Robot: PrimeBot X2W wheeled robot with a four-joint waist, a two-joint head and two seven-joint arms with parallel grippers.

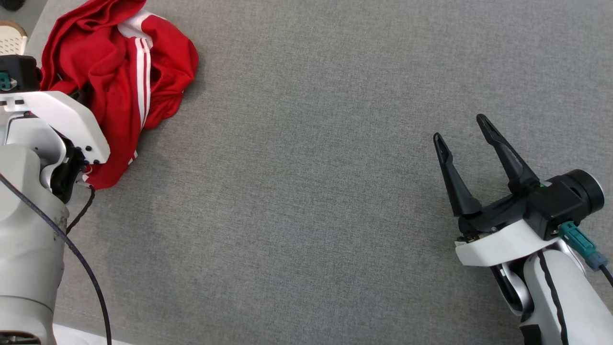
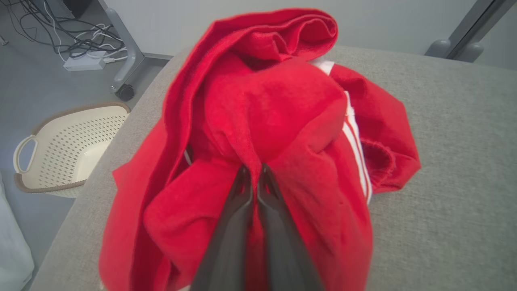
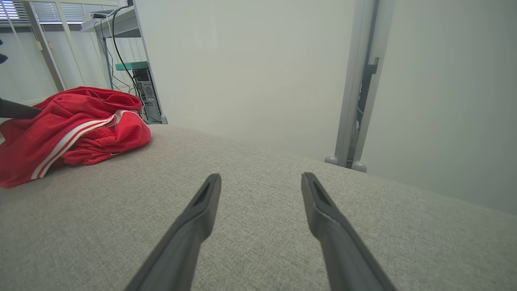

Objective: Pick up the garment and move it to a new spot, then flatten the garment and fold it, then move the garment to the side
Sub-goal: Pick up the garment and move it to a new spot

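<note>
Head view: garment [image 1: 119, 62] was a crumpled red heap at 10 o'clock of the frame, at the far-left corner of the grey table [image 1: 311, 191]. Long axis ran roughly 12 to 6, white stripes along it. Left arm [image 1: 28, 215] covered the heap's 8 o'clock edge, so its jaws were hidden here. Right gripper [image 1: 459, 129] sat at 4 o'clock, well apart from the cloth, jaws spread, nothing between them, fingers pointing toward 11.

Left wrist view: left gripper [image 2: 252, 171] had its jaws pressed together on a raised red fold at frame centre. The fold's ridge ran 6 to 12, away from the camera; stripes lay on the 3 o'clock side. Perforated basket [image 2: 60, 149] stood on the floor at 9 o'clock, off the table.

Right wrist view: right jaws were wide apart over bare table. Garment lay at 9 o'clock, long axis across the frame, stripes slanting from 8 toward 2.
</note>
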